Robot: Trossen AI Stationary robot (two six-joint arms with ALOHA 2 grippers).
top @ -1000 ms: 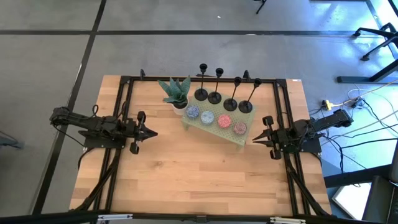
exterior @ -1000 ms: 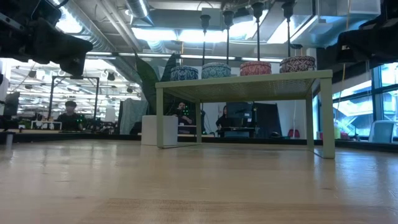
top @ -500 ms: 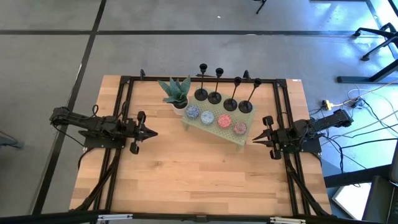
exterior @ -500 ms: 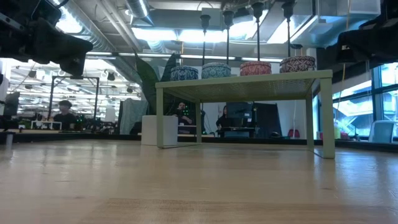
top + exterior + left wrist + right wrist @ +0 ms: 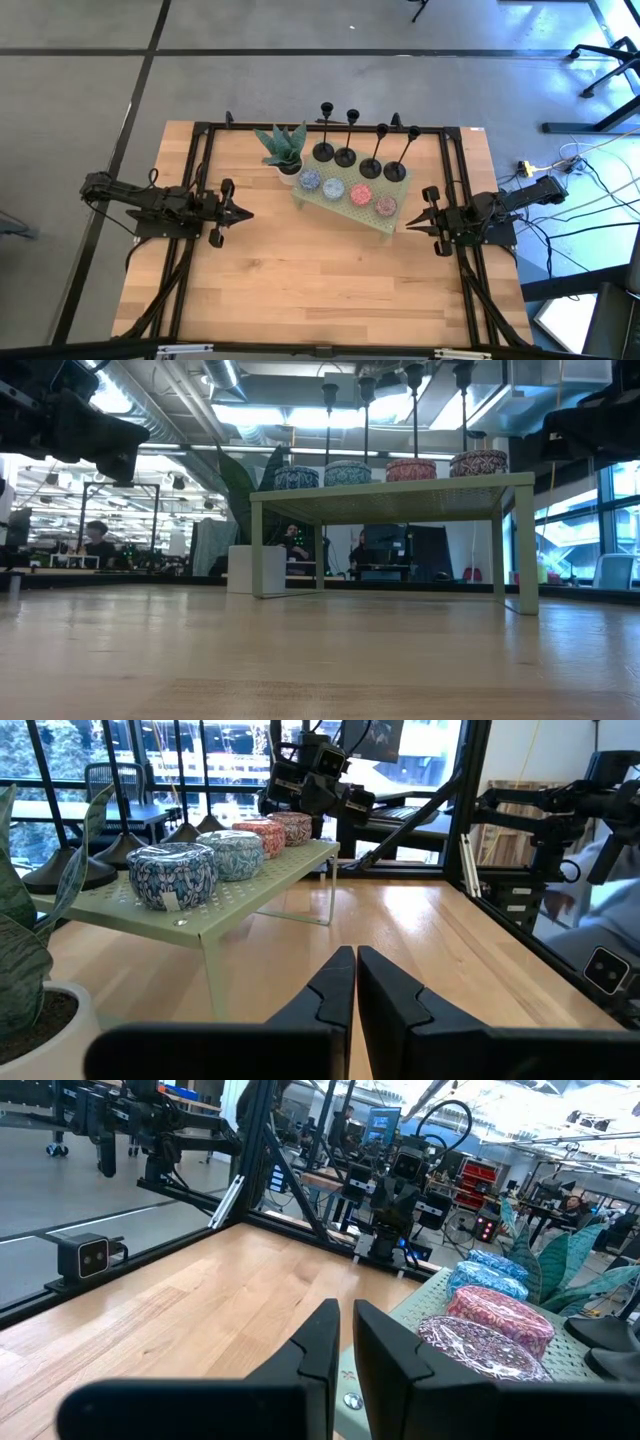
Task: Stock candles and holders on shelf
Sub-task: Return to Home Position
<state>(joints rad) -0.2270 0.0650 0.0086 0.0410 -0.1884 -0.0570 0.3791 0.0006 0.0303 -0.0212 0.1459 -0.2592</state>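
The pale green perforated shelf (image 5: 343, 205) stands on its legs at the far middle of the wooden table. Along its near side, four candles rest in a row: two bluish-grey (image 5: 309, 181) (image 5: 333, 187) and two pink-red (image 5: 360, 194) (image 5: 386, 206). Four black holders (image 5: 323, 152) (image 5: 345, 157) (image 5: 371, 168) (image 5: 394, 172) stand upright on their disc bases behind the candles. My left gripper (image 5: 248, 212) is shut and empty, left of the shelf; it also shows in its wrist view (image 5: 356, 970). My right gripper (image 5: 408, 224) is shut and empty just right of the shelf (image 5: 346, 1325).
A potted green plant (image 5: 283, 148) stands at the shelf's far left corner. Black frame rails (image 5: 200, 180) run along the table's left, right and far sides. Bare wood lies on the near half of the table (image 5: 320, 280). People sit in the room behind (image 5: 95, 540).
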